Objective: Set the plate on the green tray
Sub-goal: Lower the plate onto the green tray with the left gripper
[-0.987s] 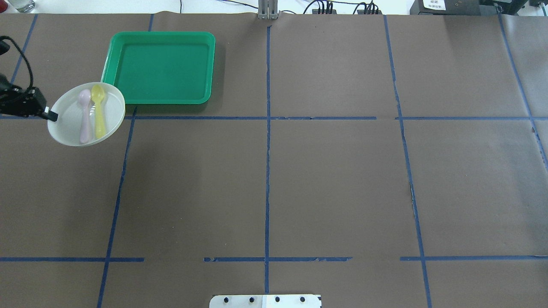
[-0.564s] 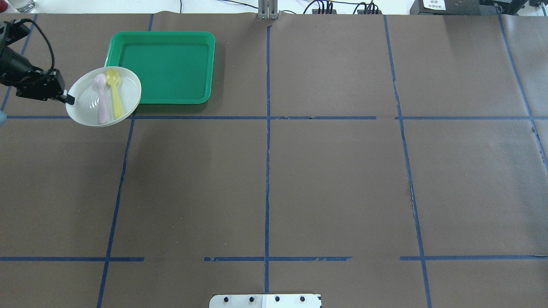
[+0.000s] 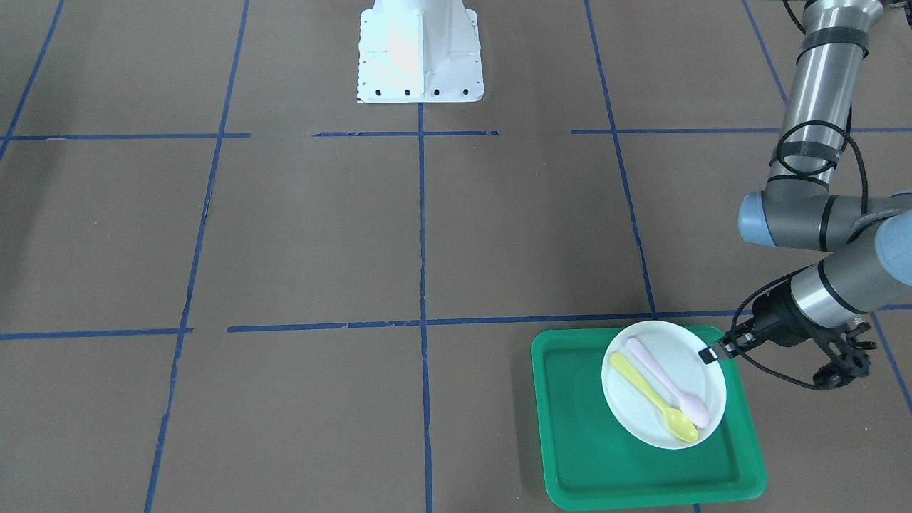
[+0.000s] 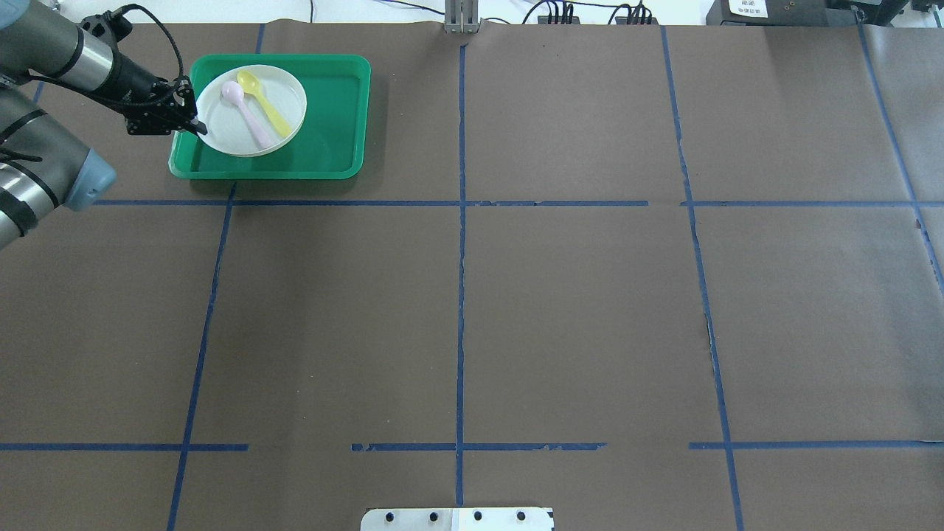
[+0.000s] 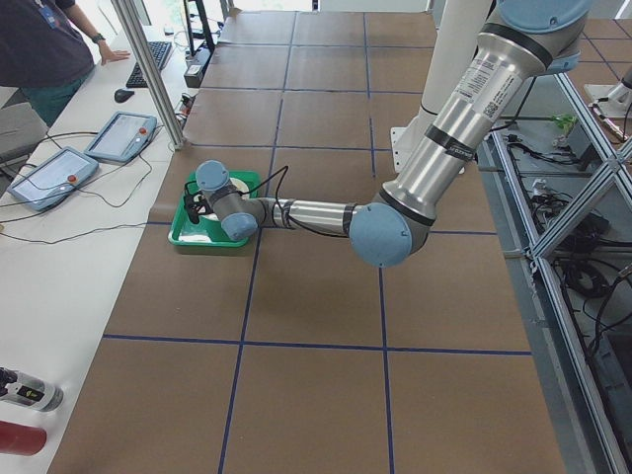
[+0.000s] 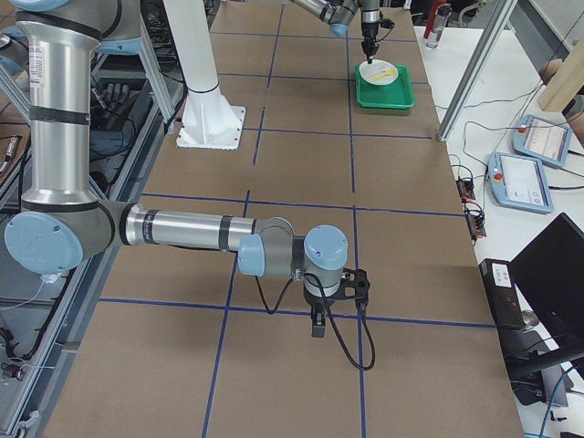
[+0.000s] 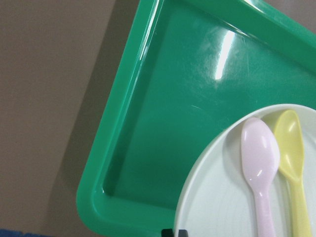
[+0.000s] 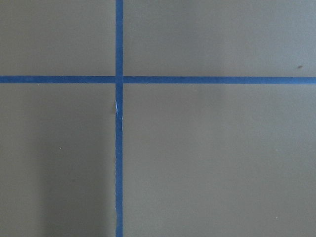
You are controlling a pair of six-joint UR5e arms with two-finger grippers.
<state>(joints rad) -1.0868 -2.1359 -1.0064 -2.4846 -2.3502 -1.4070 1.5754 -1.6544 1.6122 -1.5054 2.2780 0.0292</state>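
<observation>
My left gripper [image 4: 198, 125] is shut on the near-left rim of the small white plate [image 4: 251, 109]. It holds the plate over the left part of the green tray [image 4: 324, 125]. A pink spoon [image 4: 247, 114] and a yellow spoon [image 4: 264, 107] lie on the plate. In the front view the gripper [image 3: 709, 354] pinches the plate [image 3: 652, 399], which covers part of the tray's [image 3: 584, 442] rim. The left wrist view shows the plate [image 7: 222, 197] above the tray floor [image 7: 163, 123]. My right gripper [image 6: 317, 328] hangs over bare table far away; it is wide open.
Blue tape lines [image 4: 461, 295] cross the brown table cover. The robot's white base plate [image 3: 420, 50] stands at the near middle edge. Pendant tablets [image 5: 118, 133] and cables lie on the white bench beyond the tray.
My left gripper has carried the plate with both spoons from left of the tray's near corner, forward and rightward, to over the tray.
</observation>
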